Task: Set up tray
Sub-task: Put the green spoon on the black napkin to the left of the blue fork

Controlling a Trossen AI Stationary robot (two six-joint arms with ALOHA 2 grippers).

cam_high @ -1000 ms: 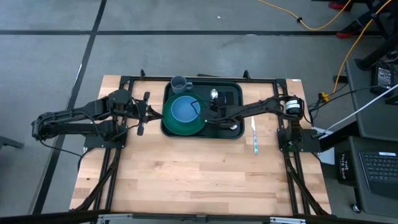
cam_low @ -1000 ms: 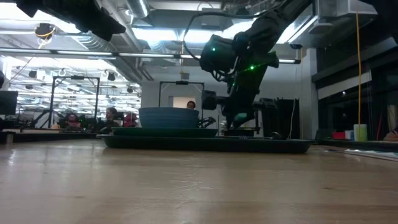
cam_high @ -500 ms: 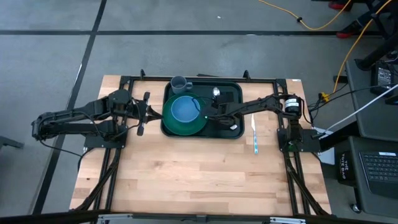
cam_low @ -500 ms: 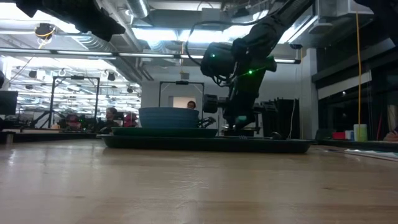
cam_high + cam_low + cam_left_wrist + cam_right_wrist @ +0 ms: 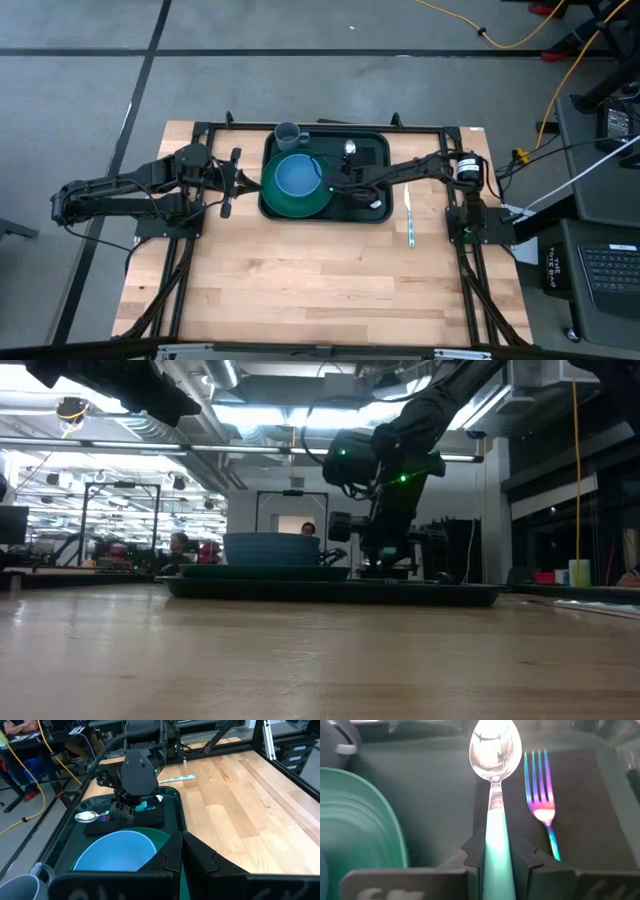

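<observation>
The dark green tray (image 5: 372, 150) lies at the table's far middle. On it stand a green plate (image 5: 290, 203) with a blue bowl (image 5: 296, 177) in it. Beside them a small black rectangle (image 5: 580, 800) carries an iridescent fork (image 5: 540, 795). My right gripper (image 5: 343, 172) reaches over the tray from the right and is shut on a teal-handled spoon (image 5: 495, 750). The spoon's bowl points at the tray's far rim. My left gripper (image 5: 182, 851) waits shut, left of the tray. My right gripper pinches the spoon's teal handle (image 5: 495, 837) between its two fingers (image 5: 473, 856). The fingers slant down from the table's right side and lie along the handle. The spoon sticks out ahead of them, bowl face up, over the tray floor. Whether it touches the tray I cannot tell.
A grey cup (image 5: 289, 134) stands at the tray's far left corner. A teal knife (image 5: 410, 220) lies on the wood right of the tray. Bare wooden tabletop stretches toward the near edge. Black frame rails (image 5: 200, 130) border the table's sides.
My right gripper has rolled slightly and edged toward the plate with the spoon still in its fingers, and is still moving. Everything else stays where it was.
</observation>
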